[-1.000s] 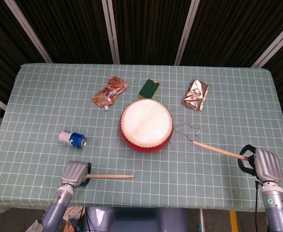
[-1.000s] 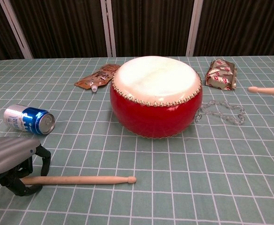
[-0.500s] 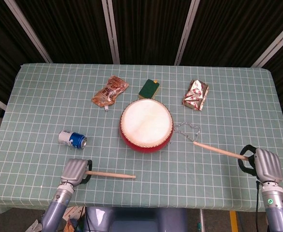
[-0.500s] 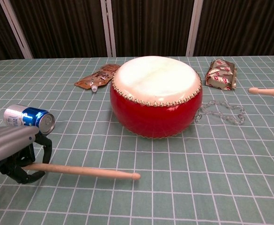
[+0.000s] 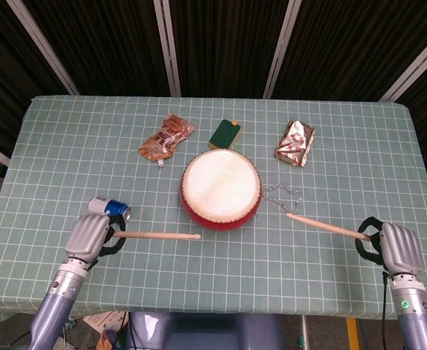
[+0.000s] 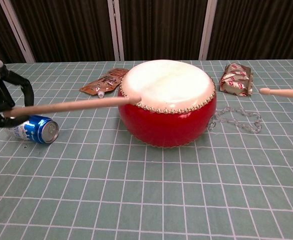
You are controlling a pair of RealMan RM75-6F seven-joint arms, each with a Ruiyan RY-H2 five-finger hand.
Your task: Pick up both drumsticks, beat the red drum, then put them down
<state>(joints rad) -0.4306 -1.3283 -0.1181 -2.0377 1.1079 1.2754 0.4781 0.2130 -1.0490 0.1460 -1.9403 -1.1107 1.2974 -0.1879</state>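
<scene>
The red drum point(image 5: 220, 188) with a pale skin sits mid-table, also plain in the chest view point(image 6: 167, 104). My left hand point(image 5: 90, 235) grips one wooden drumstick point(image 5: 157, 235) by its butt and holds it raised off the cloth, tip pointing right toward the drum's front. In the chest view that left hand point(image 6: 0, 102) is at the left edge and the stick point(image 6: 76, 104) crosses in front of the drum rim. My right hand point(image 5: 387, 246) holds the other drumstick point(image 5: 324, 226), tip pointing left toward the drum; only its tip end point(image 6: 282, 92) shows in the chest view.
A blue can point(image 5: 110, 209) lies on its side just behind the left hand. A brown pouch point(image 5: 166, 137), a green sponge point(image 5: 225, 133) and a foil snack bag point(image 5: 295, 141) lie behind the drum. A metal chain point(image 5: 282, 195) trails right of the drum.
My left hand has lifted its drumstick off the table and moved left and up, next to the can. The right stick has risen slightly and shifted a little toward the drum.
</scene>
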